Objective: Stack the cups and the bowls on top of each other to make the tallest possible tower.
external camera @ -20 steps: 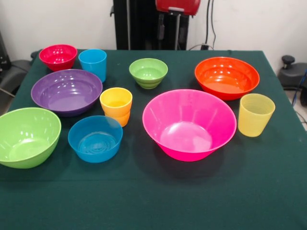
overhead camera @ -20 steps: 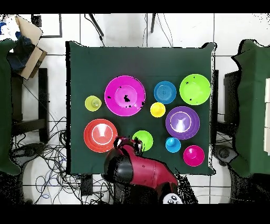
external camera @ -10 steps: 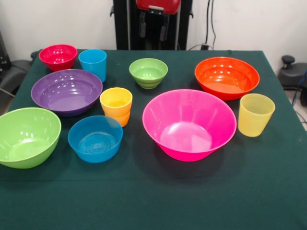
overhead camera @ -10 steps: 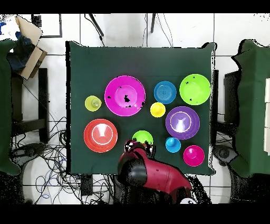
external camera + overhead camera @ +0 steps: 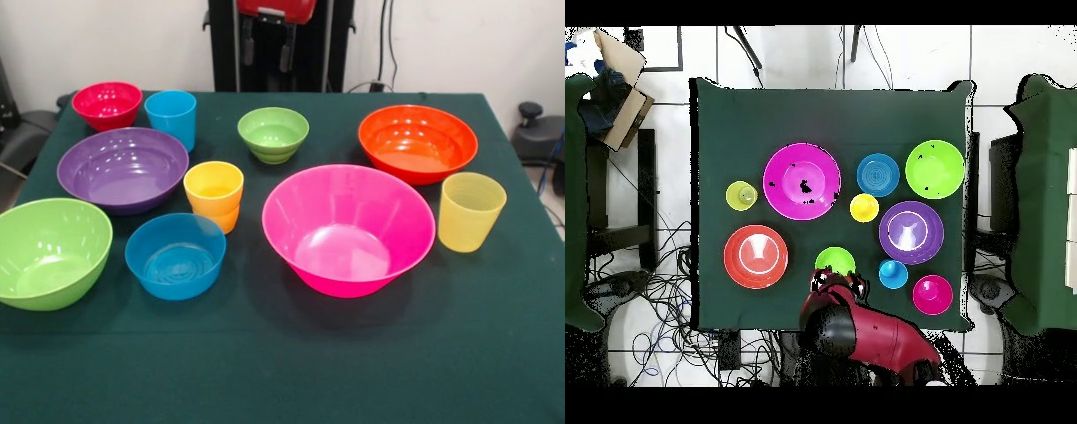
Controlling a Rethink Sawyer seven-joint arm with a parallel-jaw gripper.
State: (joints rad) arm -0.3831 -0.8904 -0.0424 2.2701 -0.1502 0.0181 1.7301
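Green cloth covers the table (image 5: pixel 371 371), and all ten pieces stand on it apart, each upright and unstacked. My gripper (image 5: pixel 267 42) hangs at the far edge behind the small green bowl (image 5: pixel 273 133), its two fingers (image 5: pixel 250 41) spread with nothing between them. Pink bowl (image 5: pixel 348 228) sits mid-table (the widest piece), orange bowl (image 5: pixel 418 141) behind it, ribbed yellow cup (image 5: pixel 470 211) beside it. Purple bowl (image 5: pixel 123 168), lime bowl (image 5: pixel 48 251), blue bowl (image 5: pixel 175 254), red bowl (image 5: pixel 107 103), blue cup (image 5: pixel 171 116) and orange-yellow cup (image 5: pixel 214 193) cluster together
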